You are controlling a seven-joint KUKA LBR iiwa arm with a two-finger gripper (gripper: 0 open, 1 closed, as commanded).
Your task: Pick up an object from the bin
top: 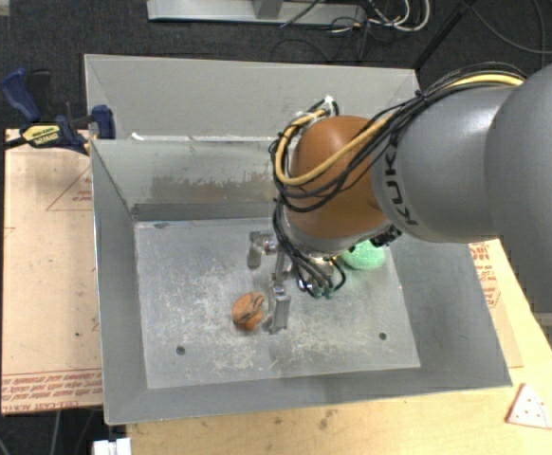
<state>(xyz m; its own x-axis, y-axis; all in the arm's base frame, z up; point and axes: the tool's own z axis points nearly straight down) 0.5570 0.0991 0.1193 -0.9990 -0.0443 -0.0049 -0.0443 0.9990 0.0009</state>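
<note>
A small round brown and orange thing (248,312) lies on the bin floor, a little in front of the middle. My gripper (267,286) hangs just above and to its right. One finger (279,312) stands close beside the brown thing's right side, the other finger (256,249) sits farther back, so the jaws are apart with nothing between them. A light green thing (364,255) lies at the right of the bin floor, partly hidden under the arm's orange cover.
The arm with its orange cover and cables comes in from the right and covers the right back part of the bin. Bare grey floor stretches to the left and front of the brown thing.
</note>
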